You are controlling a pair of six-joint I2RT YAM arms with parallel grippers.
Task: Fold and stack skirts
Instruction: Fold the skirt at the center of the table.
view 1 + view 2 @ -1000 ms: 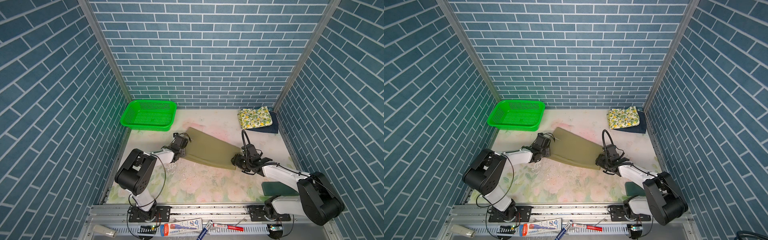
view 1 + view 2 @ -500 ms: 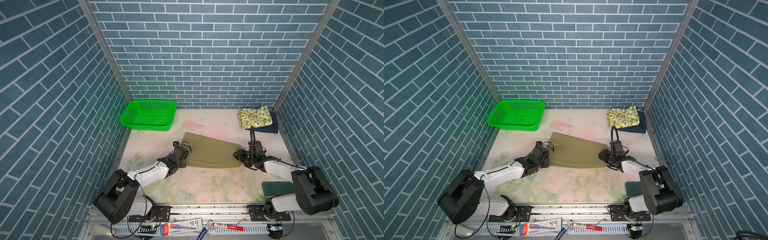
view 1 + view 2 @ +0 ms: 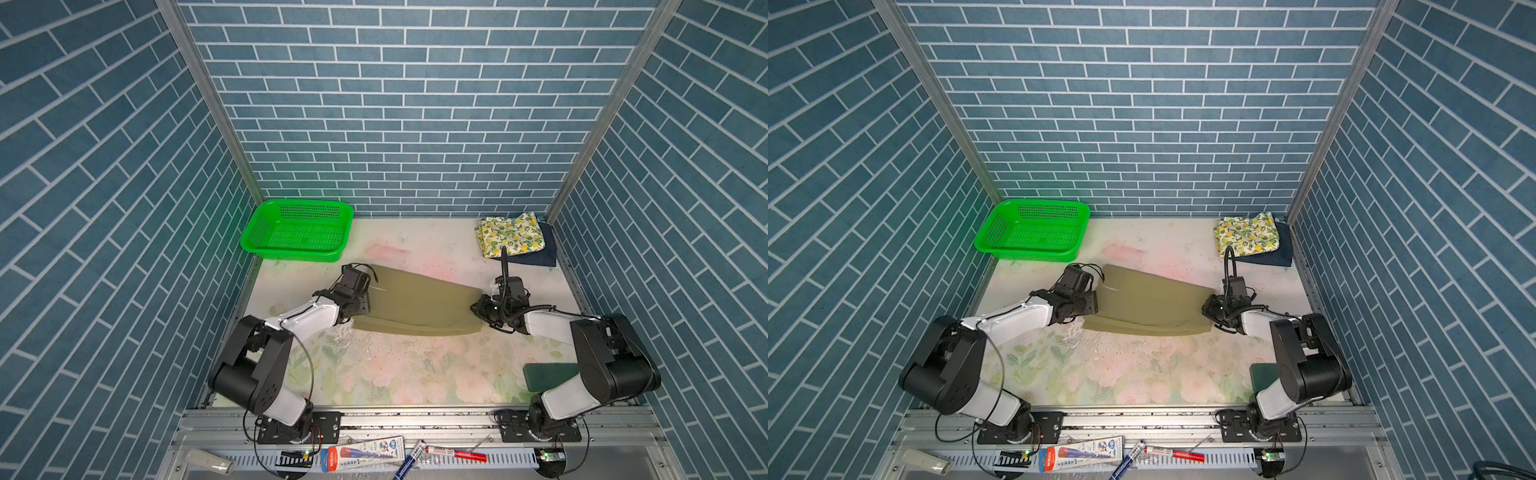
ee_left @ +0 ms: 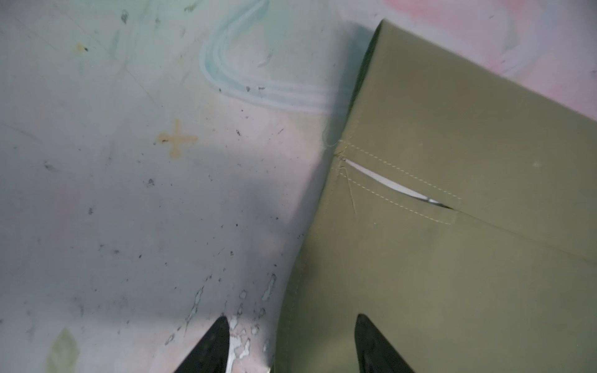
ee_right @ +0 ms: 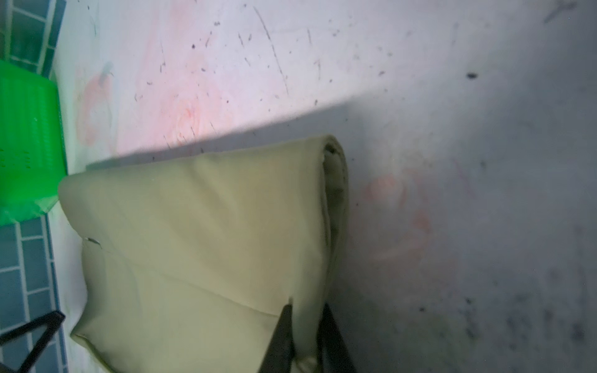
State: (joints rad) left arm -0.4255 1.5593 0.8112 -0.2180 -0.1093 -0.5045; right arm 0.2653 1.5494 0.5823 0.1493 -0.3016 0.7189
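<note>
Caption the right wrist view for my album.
Black fingers pinch the folded edge of the khaki skirt on a scuffed table.

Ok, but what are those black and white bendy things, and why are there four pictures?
Those are two robot arms, the left arm and the right arm, each ending in a pincer called a gripper. Two pictures look down from above, like two eyes. The other two come from cameras on the wrists. On the flowery table lies a khaki skirt. A folded lemon-print skirt sits on a dark blue skirt in a far corner; a green mesh basket stands in the other. The right gripper pinches the khaki skirt's edge. The left gripper is open, holding nothing.
</note>
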